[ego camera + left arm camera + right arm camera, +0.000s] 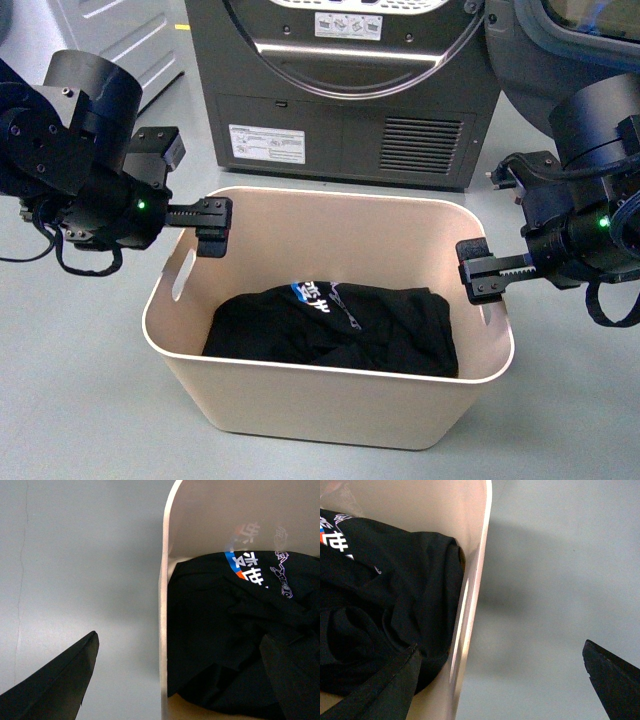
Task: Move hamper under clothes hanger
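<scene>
The beige hamper (330, 410) stands on the grey floor in the front view, with a black printed garment (340, 330) lying inside. My left gripper (212, 228) is open and straddles the hamper's left rim above its slot handle. In the left wrist view the gripper (178, 636) has one finger outside the rim (163, 630) and one over the garment (225, 630). My right gripper (478, 272) is open astride the right rim. In the right wrist view it (500, 647) spans the rim (472, 590) and slot handle (457, 630). The clothes hanger is out of view.
A dark grey round-doored dryer (350, 90) stands right behind the hamper. A second machine (560, 40) shows at the back right and a light grey cabinet (110, 30) at the back left. Grey floor (70, 380) surrounds the hamper.
</scene>
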